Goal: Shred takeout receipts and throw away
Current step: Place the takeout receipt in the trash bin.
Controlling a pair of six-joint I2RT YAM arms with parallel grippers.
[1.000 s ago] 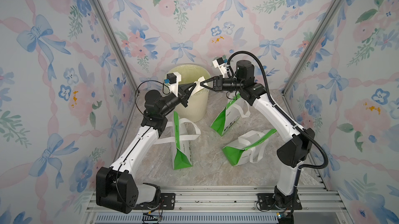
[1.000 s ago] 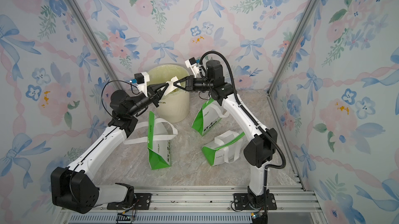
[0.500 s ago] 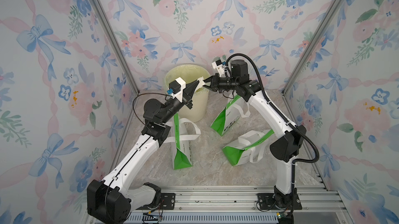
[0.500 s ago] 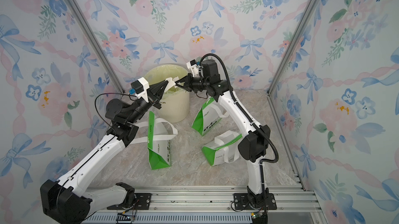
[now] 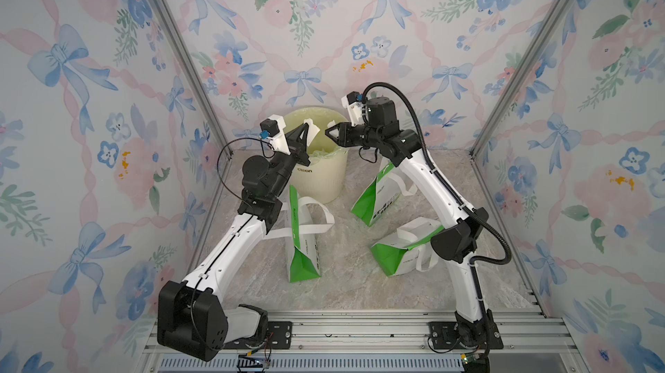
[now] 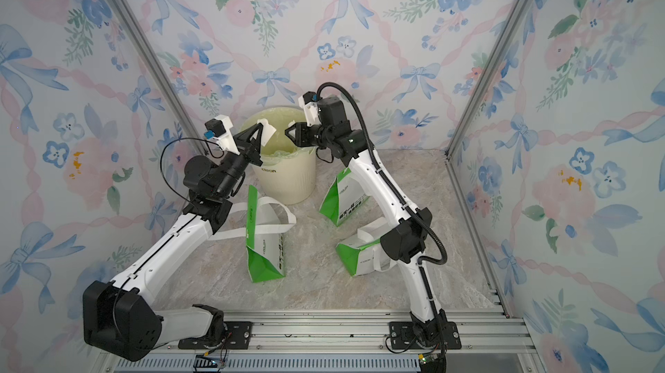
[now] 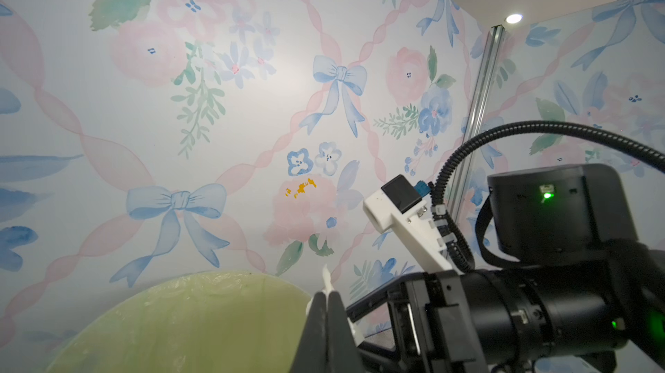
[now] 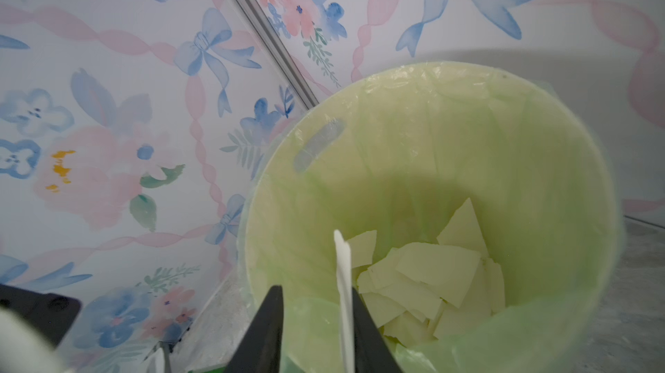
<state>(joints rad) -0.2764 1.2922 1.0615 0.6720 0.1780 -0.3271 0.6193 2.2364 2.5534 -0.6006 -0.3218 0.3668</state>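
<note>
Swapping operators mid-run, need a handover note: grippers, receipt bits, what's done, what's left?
The left gripper is shut on the left scrap of receipt, above the bin.
The right gripper has its jaws apart over the bin mouth; the right scrap stands edge-on against one finger, unclamped.
Done: torn pieces lie in the green liner.
Left: drop both scraps. The upright bag, leaning bag and tipped bag sit in front of the bin; no whole receipt is in view.

Bin [image 5: 324, 184] behind bags [image 5: 302, 245], paper scraps [image 8: 431, 270] inside
</note>
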